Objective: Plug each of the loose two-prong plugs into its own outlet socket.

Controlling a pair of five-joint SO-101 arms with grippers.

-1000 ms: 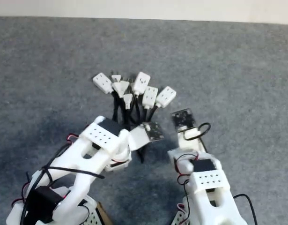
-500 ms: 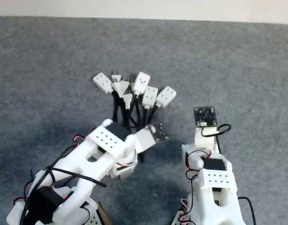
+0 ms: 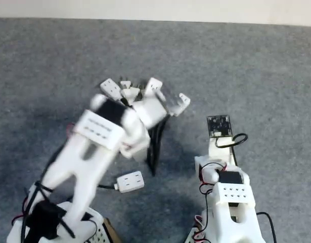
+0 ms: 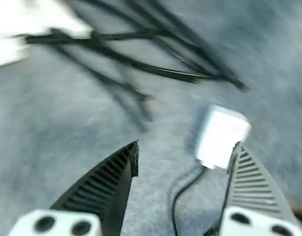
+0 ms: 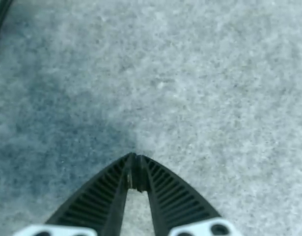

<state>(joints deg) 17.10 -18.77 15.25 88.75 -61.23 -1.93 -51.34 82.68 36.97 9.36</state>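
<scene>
The left tool (image 4: 186,144) is hovering spread apart; the right tool (image 5: 136,158) is sitting pinched together. The plugs (image 3: 129,92) are lying upper centre, probably light and rigid on floppy cords; gripping their bodies looks best.

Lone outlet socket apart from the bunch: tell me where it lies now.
In the high view, the lone outlet socket lies on the grey carpet beside the left arm, nearer the arm bases than the bunch of plugs and sockets.
</scene>
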